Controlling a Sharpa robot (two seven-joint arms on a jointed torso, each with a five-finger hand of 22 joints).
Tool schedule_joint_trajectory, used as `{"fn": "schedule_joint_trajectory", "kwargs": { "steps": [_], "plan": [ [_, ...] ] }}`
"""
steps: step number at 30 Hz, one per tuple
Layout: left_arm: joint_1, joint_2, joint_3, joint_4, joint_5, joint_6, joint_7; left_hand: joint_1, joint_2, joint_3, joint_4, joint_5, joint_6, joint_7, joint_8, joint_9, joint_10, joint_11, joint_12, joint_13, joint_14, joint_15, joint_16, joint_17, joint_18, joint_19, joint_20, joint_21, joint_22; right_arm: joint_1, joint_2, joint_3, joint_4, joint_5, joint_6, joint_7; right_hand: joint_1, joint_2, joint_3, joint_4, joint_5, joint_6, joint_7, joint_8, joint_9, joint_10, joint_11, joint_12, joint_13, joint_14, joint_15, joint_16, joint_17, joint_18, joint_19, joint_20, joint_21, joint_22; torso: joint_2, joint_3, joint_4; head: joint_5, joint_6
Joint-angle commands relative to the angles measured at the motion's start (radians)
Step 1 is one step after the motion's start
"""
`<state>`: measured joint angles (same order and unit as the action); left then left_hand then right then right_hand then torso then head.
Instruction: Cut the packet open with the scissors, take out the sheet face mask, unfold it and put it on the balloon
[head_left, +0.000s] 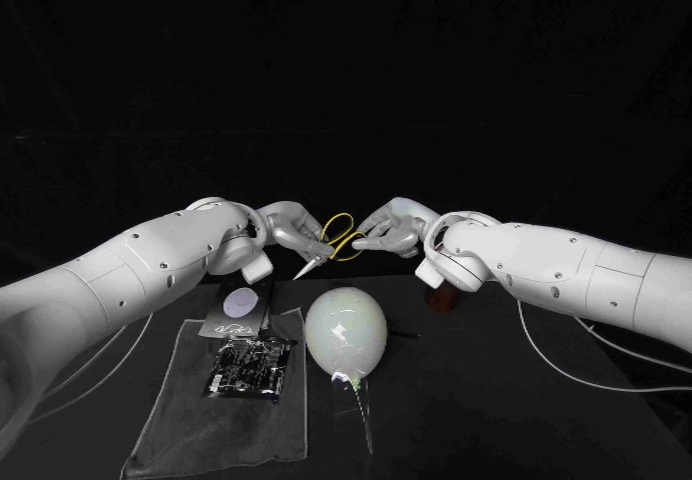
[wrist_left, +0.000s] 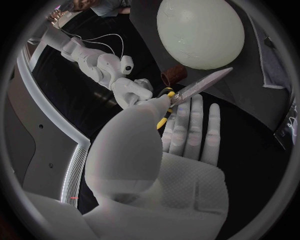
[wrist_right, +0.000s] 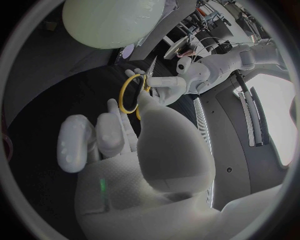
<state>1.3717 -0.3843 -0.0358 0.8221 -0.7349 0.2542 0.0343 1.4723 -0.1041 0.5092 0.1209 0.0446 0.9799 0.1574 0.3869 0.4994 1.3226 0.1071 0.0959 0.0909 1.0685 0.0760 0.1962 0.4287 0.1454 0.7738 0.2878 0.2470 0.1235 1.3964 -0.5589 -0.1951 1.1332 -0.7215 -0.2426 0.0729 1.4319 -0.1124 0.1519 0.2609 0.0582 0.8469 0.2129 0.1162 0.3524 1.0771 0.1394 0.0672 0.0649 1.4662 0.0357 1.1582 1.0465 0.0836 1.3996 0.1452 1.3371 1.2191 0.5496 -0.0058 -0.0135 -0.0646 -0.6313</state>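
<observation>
Scissors (head_left: 315, 262) (yellow loops) pinched in left hand (head_left: 289, 228), right hand (head_left: 392, 228) open at the loops, mid-air.

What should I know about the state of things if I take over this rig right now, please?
Left hand: pinches the scissors near the pivot, above the table.
Right hand: part open at the yellow handle loops, not yet gripping.
Packet: lies on the grey cloth beside the balloon and looks unopened.
Done: scissors are off the table.
Left: cut the packet, take out the mask, unfold it, put it on the balloon.
</observation>
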Motion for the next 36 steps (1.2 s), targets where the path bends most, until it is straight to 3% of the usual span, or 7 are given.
{"fn": "schedule_joint_trajectory", "kwargs": {
  "steps": [1,8,16,29,34,35,36],
  "plan": [
    [0.002,0.0,0.001,0.007,0.007,-0.004,0.019,-0.001,0.011,0.07,-0.062,0.004,0.0,-0.003,0.003,0.002,0.023,-0.019,0.003,0.001,0.006,0.001,-0.006,0.001,0.021,0.005,-0.002,0.006,0.002,-0.002,0.004,0.001,-0.003,0.003,0.023,0.005,0.008,0.019,0.005,-0.006,-0.003,-0.008,0.0,0.008,-0.002,-0.006,-0.001,-0.003,0.0,0.001,0.01,0.007,0.003,-0.01,-0.005,0.001,0.001,0.005,0.0,-0.0001,-0.0001,0.001,-0.001],
    [0.002,-0.002,0.002,0.016,0.007,-0.006,0.021,-0.002,0.011,0.071,-0.063,0.004,0.0,-0.003,0.003,0.003,0.023,-0.019,0.003,0.001,0.006,0.001,-0.006,0.001,0.021,0.005,-0.002,0.007,0.002,-0.007,0.014,0.001,-0.008,0.003,0.033,0.005,0.051,0.079,0.055,-0.015,-0.01,0.023,-0.018,0.028,-0.002,0.037,-0.017,0.008,0.003,0.006,-0.001,0.035,0.026,-0.016,0.009,-0.006,0.031,0.046,0.0,0.0001,-0.0006,0.001,-0.004],
    [0.002,-0.003,0.002,0.019,0.007,-0.011,0.022,-0.002,0.011,0.072,-0.064,0.004,0.0,-0.003,0.003,0.003,0.023,-0.019,0.003,0.001,0.006,0.001,-0.007,0.002,0.021,0.005,-0.002,0.007,0.002,-0.008,0.003,0.0,-0.004,0.029,-0.007,0.034,0.107,0.142,0.163,-0.046,-0.01,0.173,-0.099,0.124,0.046,0.256,-0.095,0.083,0.033,0.019,-0.064,0.081,0.069,-0.032,0.045,-0.058,0.087,0.127,-0.001,-0.0002,-0.0019,0.002,-0.006],
    [0.004,-0.005,0.002,0.034,0.028,-0.137,0.068,-0.048,-0.011,0.075,-0.065,0.003,-0.057,0.024,-0.036,-0.003,-0.062,0.013,-0.037,-0.014,-0.053,0.031,-0.043,-0.005,0.003,-0.026,0.003,-0.008,-0.006,-0.008,-0.013,0.001,0.012,0.131,-0.055,0.047,0.062,0.103,0.277,-0.068,-0.009,0.185,-0.111,0.173,0.096,0.326,-0.112,0.079,0.052,0.019,-0.08,0.082,0.062,-0.034,0.044,-0.08,0.096,0.142,-0.001,0.0,-0.0023,-0.001,-0.007],
    [0.005,-0.004,0.002,0.029,0.041,-0.158,0.07,-0.139,-0.105,0.016,-0.022,0.003,-0.19,0.07,-0.132,-0.053,-0.269,0.075,-0.034,-0.03,-0.158,0.081,-0.1,-0.023,-0.055,-0.14,0.006,-0.074,-0.039,-0.007,-0.016,0.001,0.005,0.145,-0.06,0.01,0.051,0.096,0.297,-0.073,-0.009,0.185,-0.113,0.18,0.105,0.334,-0.114,0.076,0.055,0.019,-0.081,0.083,0.061,-0.034,0.044,-0.081,0.096,0.143,-0.001,0.0002,-0.0003,-0.003,-0.007],
    [0.005,-0.004,0.002,0.028,0.042,-0.163,0.07,-0.162,-0.133,-0.015,-0.013,0.004,-0.24,0.085,-0.162,-0.067,-0.331,0.092,-0.031,-0.033,-0.202,0.097,-0.124,-0.033,-0.079,-0.292,0.007,-0.125,-0.065,-0.007,-0.016,0.001,0.003,0.146,-0.062,0.003,0.049,0.095,0.299,-0.074,-0.009,0.185,-0.113,0.18,0.106,0.334,-0.114,0.076,0.056,0.019,-0.081,0.083,0.061,-0.034,0.044,-0.081,0.096,0.143,0.0,0.0003,-0.0001,-0.004,-0.007],
    [0.005,-0.004,0.002,0.028,0.043,-0.169,0.07,-0.163,-0.127,-0.026,-0.008,0.003,-0.253,0.091,-0.17,-0.072,-0.354,0.099,-0.035,-0.03,-0.217,0.104,-0.13,-0.037,-0.087,-0.341,0.007,-0.144,-0.073,-0.007,-0.015,0.001,0.0,0.146,-0.064,-0.005,0.044,0.091,0.308,-0.077,-0.009,0.184,-0.113,0.183,0.109,0.337,-0.114,0.075,0.057,0.019,-0.082,0.083,0.061,-0.034,0.043,-0.082,0.096,0.143,0.0,0.0003,-0.0001,-0.005,-0.006]
  ]
}}
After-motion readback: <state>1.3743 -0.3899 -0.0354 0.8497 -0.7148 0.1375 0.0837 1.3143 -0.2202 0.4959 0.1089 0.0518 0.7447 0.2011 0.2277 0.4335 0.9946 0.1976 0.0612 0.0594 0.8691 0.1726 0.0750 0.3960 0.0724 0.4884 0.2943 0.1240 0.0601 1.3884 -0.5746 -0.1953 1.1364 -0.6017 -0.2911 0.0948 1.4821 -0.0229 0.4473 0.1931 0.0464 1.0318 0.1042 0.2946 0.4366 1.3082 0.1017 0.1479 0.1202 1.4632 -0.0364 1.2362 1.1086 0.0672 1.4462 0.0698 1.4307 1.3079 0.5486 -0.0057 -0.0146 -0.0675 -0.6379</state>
